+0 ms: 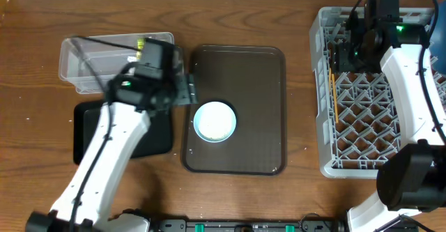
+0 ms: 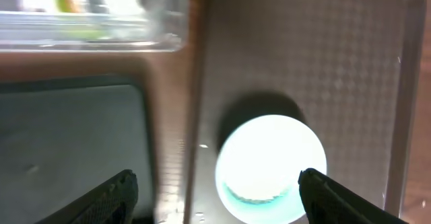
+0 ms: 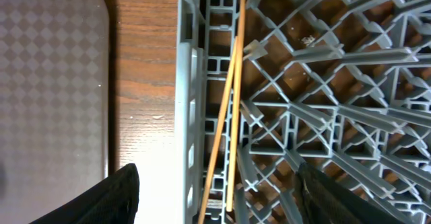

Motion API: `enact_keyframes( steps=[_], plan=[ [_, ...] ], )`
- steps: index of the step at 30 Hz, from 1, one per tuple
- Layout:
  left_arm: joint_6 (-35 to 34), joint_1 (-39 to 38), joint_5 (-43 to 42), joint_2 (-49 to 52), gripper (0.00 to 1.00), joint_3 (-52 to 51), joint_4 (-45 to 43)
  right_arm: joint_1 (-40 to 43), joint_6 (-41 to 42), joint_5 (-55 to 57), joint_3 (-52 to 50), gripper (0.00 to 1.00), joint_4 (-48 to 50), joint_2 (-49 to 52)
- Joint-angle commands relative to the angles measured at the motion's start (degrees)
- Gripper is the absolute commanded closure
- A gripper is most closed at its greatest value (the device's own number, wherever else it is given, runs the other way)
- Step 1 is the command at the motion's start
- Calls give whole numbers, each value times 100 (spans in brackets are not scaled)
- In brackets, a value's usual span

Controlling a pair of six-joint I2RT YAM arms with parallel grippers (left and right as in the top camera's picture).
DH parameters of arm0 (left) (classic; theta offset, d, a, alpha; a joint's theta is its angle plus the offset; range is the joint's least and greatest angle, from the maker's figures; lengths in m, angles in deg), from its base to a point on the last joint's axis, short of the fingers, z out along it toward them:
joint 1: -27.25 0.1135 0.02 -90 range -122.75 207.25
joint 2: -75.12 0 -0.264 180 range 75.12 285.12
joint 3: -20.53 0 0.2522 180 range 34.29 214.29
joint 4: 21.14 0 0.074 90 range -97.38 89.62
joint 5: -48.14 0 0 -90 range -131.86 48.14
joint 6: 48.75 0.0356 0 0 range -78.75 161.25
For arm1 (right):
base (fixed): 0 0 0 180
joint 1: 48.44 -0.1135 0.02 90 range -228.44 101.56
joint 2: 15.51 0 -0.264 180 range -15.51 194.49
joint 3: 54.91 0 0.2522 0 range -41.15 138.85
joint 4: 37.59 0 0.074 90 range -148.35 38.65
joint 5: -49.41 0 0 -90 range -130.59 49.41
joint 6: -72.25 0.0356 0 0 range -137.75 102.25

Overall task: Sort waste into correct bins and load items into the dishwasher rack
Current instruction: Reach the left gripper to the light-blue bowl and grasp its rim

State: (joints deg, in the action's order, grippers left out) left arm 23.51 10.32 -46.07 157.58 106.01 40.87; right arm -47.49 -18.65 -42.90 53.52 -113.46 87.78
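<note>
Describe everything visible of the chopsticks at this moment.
The chopsticks are two thin, straight sticks of pale wood, plain and seemingly clean. They lie flat inside the grey rack, along the wall nearest the brown tray, resting on the lattice ribs. They run nearly parallel to that wall, close together at one end and fanning slightly apart at the other. The right pincer hovers open above them, its fingers clear of both sticks.

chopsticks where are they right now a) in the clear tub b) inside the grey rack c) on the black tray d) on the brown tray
b, both chopsticks lie in the grey rack, along its wall nearest the brown tray
</note>
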Motion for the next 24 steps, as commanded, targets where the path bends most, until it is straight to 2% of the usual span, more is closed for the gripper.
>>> enact_keyframes(
  steps=[1, 10, 18, 22, 24],
  plan=[
    [37, -459, -28, 437, 21, -4, -114, 15, -24, -140, 83, 28, -2, -83],
    [-439, -1482, -28, 1578, 21, -4, -651, 15, -24, -140, 83, 27, -2, -83],
    [-824, -1856, -26, 2234, 22, -4, -962, 15, -26, -140, 83, 27, -11, -83],
    [-855, -1867, -26, 2465, 32, -9, -1001, 15, -26, -140, 83, 27, -7, -83],
    [-855, -1869, -26, 2555, 39, -9, -1003, 15, -24, -140, 83, 27, -9, -83]
  ],
)
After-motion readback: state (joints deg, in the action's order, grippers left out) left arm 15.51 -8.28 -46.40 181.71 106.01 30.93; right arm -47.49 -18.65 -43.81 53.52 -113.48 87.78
